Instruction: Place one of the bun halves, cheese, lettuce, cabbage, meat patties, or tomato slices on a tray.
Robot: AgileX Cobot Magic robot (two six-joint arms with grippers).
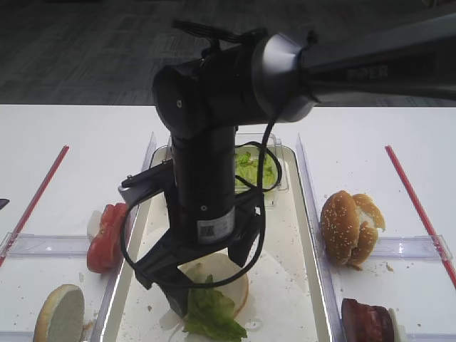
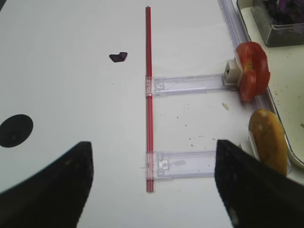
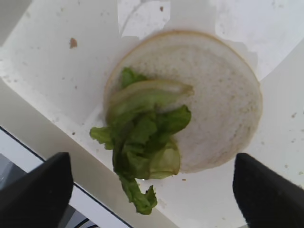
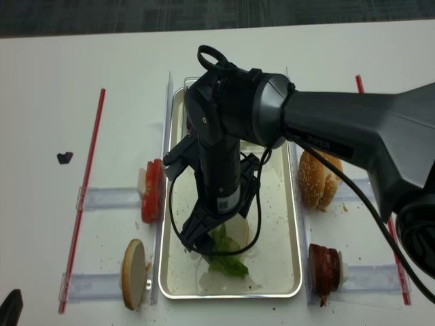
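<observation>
A pale bun half (image 3: 213,95) lies cut side up on the metal tray (image 1: 299,285), with a lettuce leaf (image 3: 142,137) draped over its front edge onto the tray floor. My right gripper (image 3: 152,190) hangs open just above them, its black fingers wide on either side and nothing between them. From overhead the right gripper (image 4: 214,234) stands over the lettuce (image 4: 228,261) near the tray's front. My left gripper (image 2: 152,185) is open over bare table to the left, holding nothing.
Tomato slices (image 1: 107,235) and another bun half (image 1: 60,313) stand in clear holders left of the tray. A sesame bun (image 1: 349,228) and meat patties (image 1: 367,320) sit on the right. A lettuce tub (image 1: 253,167) occupies the tray's back. Red strips (image 2: 149,95) mark the sides.
</observation>
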